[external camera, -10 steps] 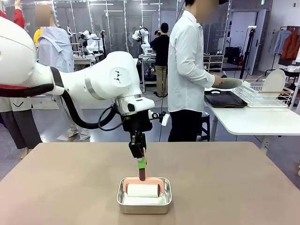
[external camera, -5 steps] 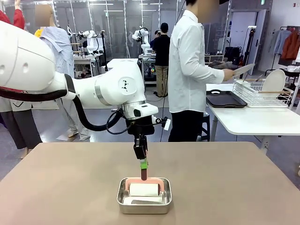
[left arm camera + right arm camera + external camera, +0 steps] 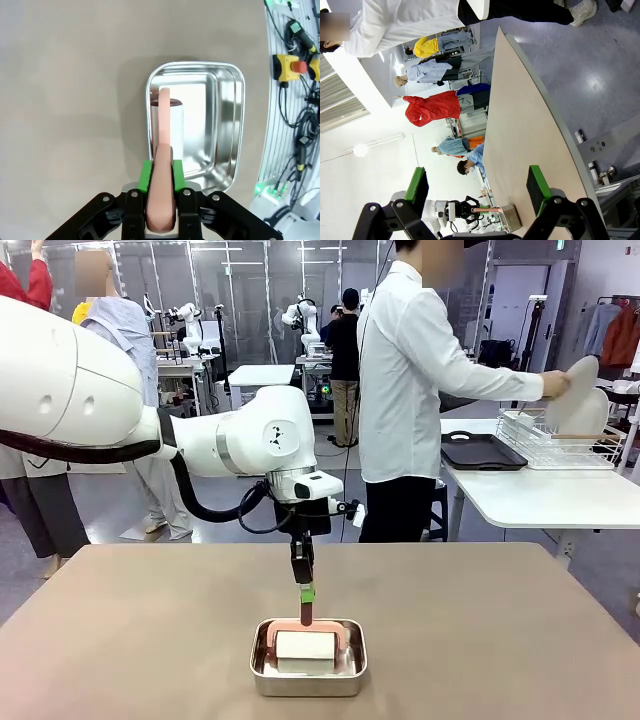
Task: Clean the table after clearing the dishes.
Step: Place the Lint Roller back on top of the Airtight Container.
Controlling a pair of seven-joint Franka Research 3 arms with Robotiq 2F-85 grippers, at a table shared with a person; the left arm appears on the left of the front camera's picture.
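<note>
A: Since a second ago the left arm has swung nearer the middle, and the pink-framed white roller (image 3: 306,644) has been lowered a little in the small shiny steel rectangular pan (image 3: 308,678). At the far right, the person (image 3: 408,390) has carried a round white plate (image 3: 572,395) to the white wire rack (image 3: 556,446).

B: And the left gripper (image 3: 306,592)?

A: Jaws pressed tight on the roller's pink handle (image 3: 161,200); the wrist view has it pinched between the green pads (image 3: 145,175). The right gripper (image 3: 479,194) hangs with its fingers spread wide, nothing between them.

B: What's in the pan?

A: Just the roller, its white drum sitting at the far side of the pan; the rest is bare steel. The dishes look cleared: a black tray (image 3: 481,451) lies on the white side table at the far right, beside the rack.

B: So the large matte brown table (image 3: 500,640) is ready to wipe. What could go wrong?

A: I'd guess the drum could catch the pan's rim on the way out and drag the light pan along. And the grip is high on a long handle, so pressing down could twist the roller.
</note>
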